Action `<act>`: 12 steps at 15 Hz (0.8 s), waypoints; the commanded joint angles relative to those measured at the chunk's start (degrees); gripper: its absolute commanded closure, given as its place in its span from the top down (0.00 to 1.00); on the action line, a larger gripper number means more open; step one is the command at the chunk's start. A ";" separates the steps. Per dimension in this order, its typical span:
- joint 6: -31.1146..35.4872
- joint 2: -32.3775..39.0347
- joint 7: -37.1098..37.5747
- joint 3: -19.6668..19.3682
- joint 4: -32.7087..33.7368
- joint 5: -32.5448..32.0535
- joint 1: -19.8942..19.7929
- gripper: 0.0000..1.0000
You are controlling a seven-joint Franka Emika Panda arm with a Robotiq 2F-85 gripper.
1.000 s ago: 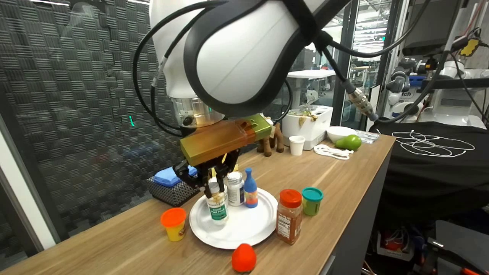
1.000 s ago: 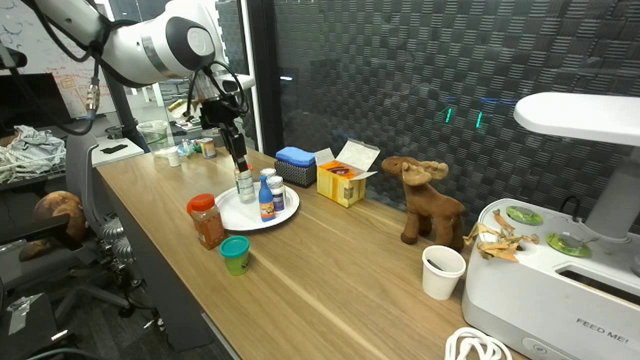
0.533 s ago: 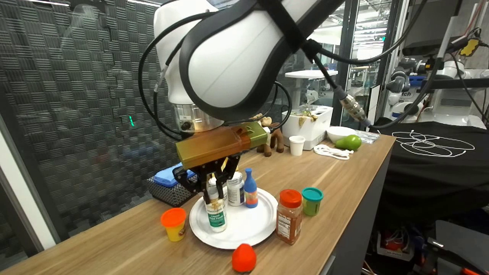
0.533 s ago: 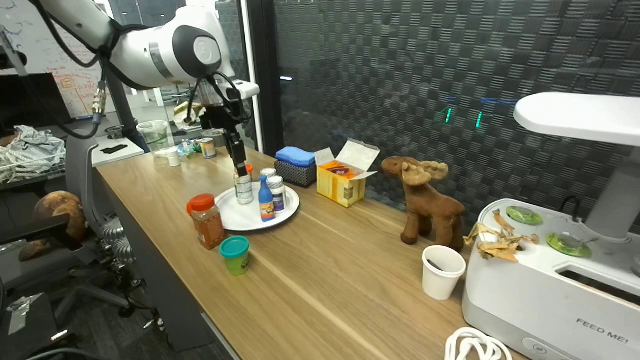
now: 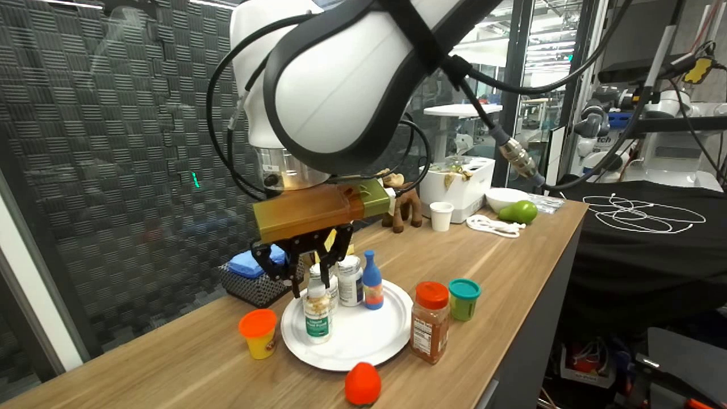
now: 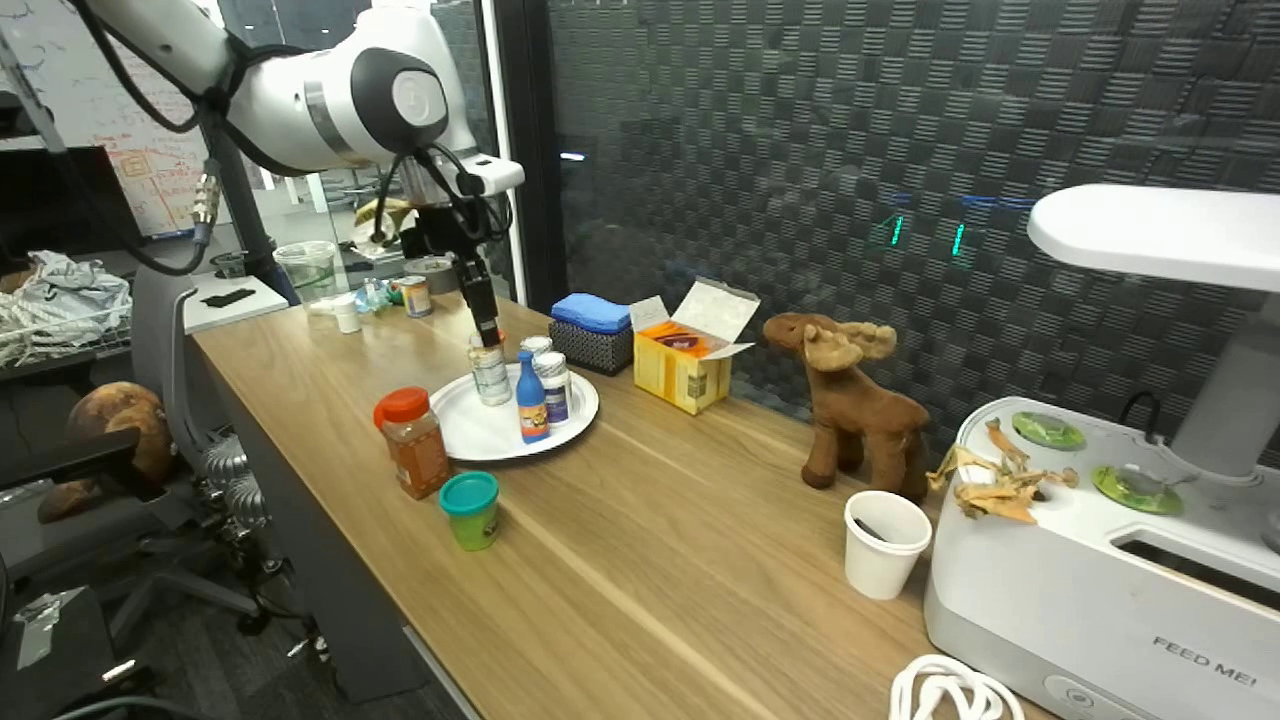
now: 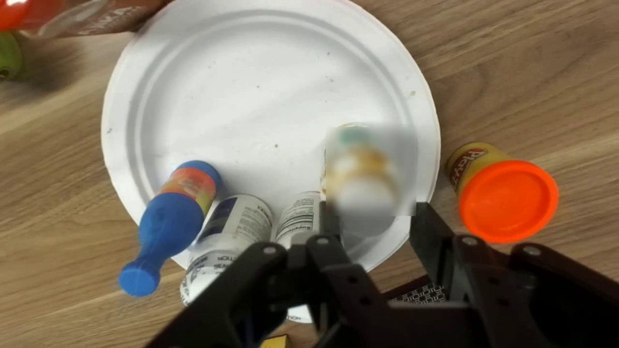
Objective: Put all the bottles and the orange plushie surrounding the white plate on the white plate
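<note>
The pincer (image 7: 375,208) stands partly open above the white plate (image 5: 375,341), its two fingers (image 7: 430,234) parted on either side of the cap of the Liquid Plant Food bottle (image 5: 317,325); in the wrist view the bottle's upper part is blurred, and contact with either finger cannot be told. The bottle is on the plate, inside the rim. Three more bottles share the plate: a blue long-necked bottle (image 5: 372,284), a white bottle with a dark label panel (image 7: 244,217) and, beside it, a second white bottle (image 7: 301,212), partly covered by the pincer in the wrist view. The red-capped spice bottle (image 5: 429,326) stands on the bench (image 5: 500,261), just beside the plate toward the front edge; whether it touches the rim is unclear. The orange plushie (image 5: 362,384) lies off the plate, near its rim, likewise on the front-edge side. A teal-lidded tub (image 5: 464,301) stands near the spice bottle; an orange-lidded Play-Doh tub (image 7: 508,200) stands apart from the plate. Along the back edge, beside the dark textured wall (image 6: 900,130), are a patterned basket (image 6: 600,350) with a blue cloth (image 6: 592,312), a yellow carton (image 6: 685,378) with raised flaps and a brown moose plushie (image 6: 860,410). Toward the bench's right-hand corner, in an exterior view, lie a white bowl (image 5: 507,197) and a green pear (image 5: 519,212).
</note>
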 commanded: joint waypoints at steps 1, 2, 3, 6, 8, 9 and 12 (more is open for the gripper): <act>0.36 -1.50 0.04 -0.15 -0.14 -0.07 0.31 0.78; 0.08 -2.29 -0.31 0.04 -0.75 0.14 0.22 0.85; -0.32 -3.24 -0.76 0.22 -1.36 0.33 0.11 0.92; -3.16 -7.47 -2.51 0.84 -3.64 0.44 -0.23 1.00; -6.22 -11.27 -6.39 1.82 -5.17 1.66 -1.36 1.00; -8.11 -13.22 -11.20 2.76 -5.78 4.01 -2.77 1.00; -13.90 -17.47 -22.07 2.95 -6.51 6.88 -5.36 0.99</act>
